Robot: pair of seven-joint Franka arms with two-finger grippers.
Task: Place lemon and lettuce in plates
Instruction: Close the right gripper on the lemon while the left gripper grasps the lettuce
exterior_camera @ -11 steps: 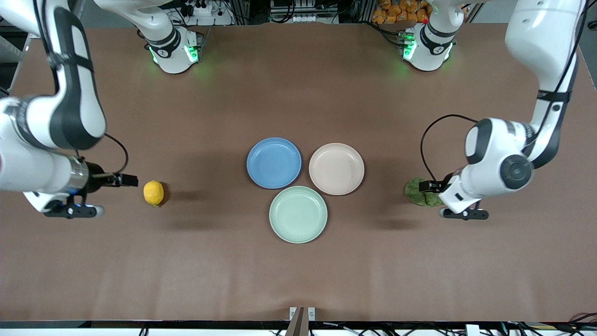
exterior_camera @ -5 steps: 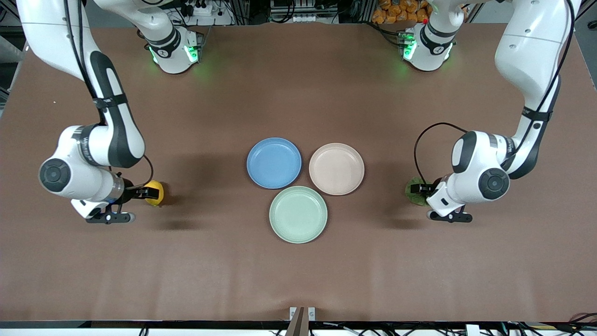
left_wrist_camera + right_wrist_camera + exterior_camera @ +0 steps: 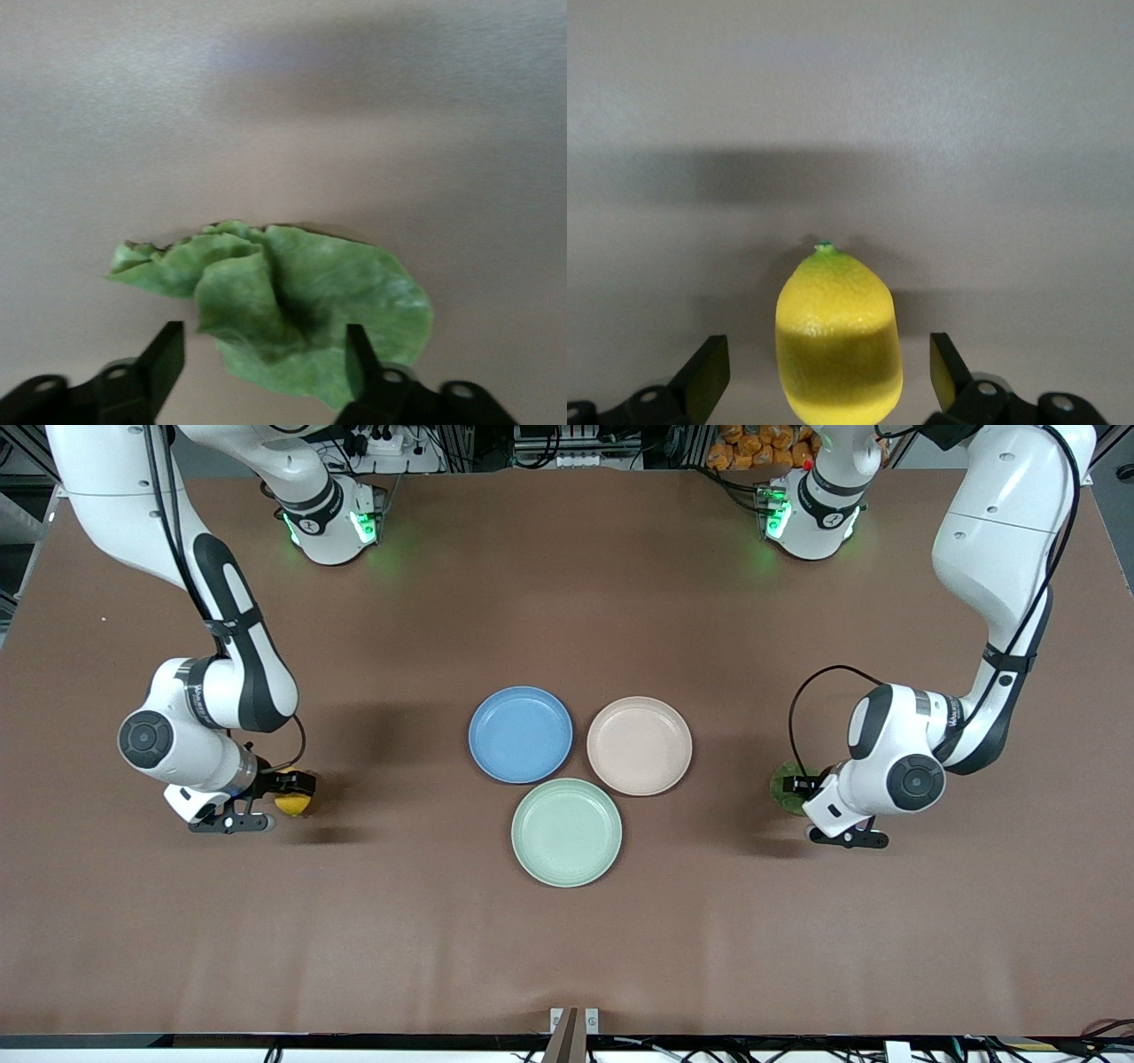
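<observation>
Right gripper [image 3: 824, 376] fingers apart astride lemon [image 3: 838, 336]; left gripper [image 3: 264, 359] fingers apart straddling lettuce [image 3: 292, 310] edge, not clamped

A brown table [image 3: 567, 957] fills the scene. A pale mint-green round plate [image 3: 566, 833] sits near its middle, empty. At the table's near edge stands a small metal bracket [image 3: 573, 1022]. Past the top edge, cables and a heap of orange objects [image 3: 759, 444] show

Left gripper [image 3: 263, 359] low, fingers apart, right gripper [image 3: 830, 372] low, seemingly wide
</observation>
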